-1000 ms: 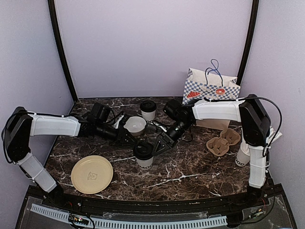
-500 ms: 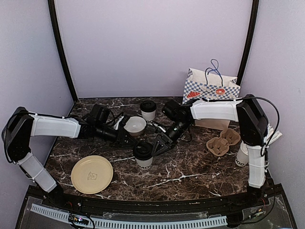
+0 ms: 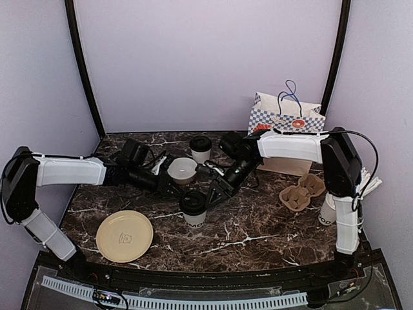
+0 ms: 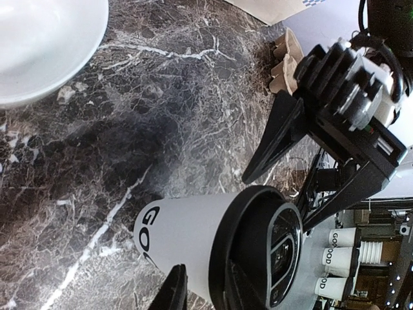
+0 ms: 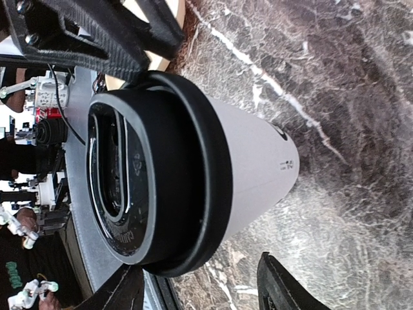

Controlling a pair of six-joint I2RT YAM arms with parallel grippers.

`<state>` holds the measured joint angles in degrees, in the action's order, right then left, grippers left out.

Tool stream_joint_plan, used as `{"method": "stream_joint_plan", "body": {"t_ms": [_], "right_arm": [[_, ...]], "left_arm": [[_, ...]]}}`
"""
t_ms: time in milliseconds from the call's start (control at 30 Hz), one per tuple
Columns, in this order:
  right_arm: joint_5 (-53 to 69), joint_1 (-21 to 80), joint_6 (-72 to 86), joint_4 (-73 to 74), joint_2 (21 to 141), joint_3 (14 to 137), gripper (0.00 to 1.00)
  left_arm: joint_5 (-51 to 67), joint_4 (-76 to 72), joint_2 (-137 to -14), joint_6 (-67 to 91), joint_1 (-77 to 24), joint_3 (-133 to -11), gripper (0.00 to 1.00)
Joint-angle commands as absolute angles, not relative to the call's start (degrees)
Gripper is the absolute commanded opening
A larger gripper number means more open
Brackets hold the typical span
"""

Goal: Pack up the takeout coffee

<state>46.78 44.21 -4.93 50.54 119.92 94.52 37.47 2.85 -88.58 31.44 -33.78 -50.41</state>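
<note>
I find the lidded cup [image 3: 193,208] upright on the marble surface [image 3: 258,226], left of centre and just near of the white bowl [image 3: 182,170]. The left claw [image 3: 174,190] reaches in from the left and is part open at the rim of the cup's lid, not gripping it. The right claw [image 3: 211,196] stands close on the cup's right, jaws parted and gripping nothing; I cannot tell whether it touches. A second capped cup [image 3: 201,149] stands at the far side. The pulp carrier [image 3: 302,192] lies well to the right, with the checked bag [image 3: 285,119] beyond it.
</note>
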Motion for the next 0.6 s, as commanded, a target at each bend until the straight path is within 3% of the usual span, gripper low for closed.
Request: {"method": "stream_joint_plan", "body": {"t_ms": [0,400,567], "right_arm": [[46.4,43.2,-9.9,52.2,119.7,97.8,0.62],[43.2,41.9,-13.4,54.4,113.6,96.9,0.68],[39.7,39.2,-17.1,53.0,107.9,93.3,0.68]], "left_arm": [[34.5,9.4,-85.3,28.8,-34.2,-53.6,0.27],[30.2,12.3,-81.2,24.4,-34.4,-60.4,0.5],[22.3,17.3,-80.1,9.7,-39.4,-63.5,0.61]]}}
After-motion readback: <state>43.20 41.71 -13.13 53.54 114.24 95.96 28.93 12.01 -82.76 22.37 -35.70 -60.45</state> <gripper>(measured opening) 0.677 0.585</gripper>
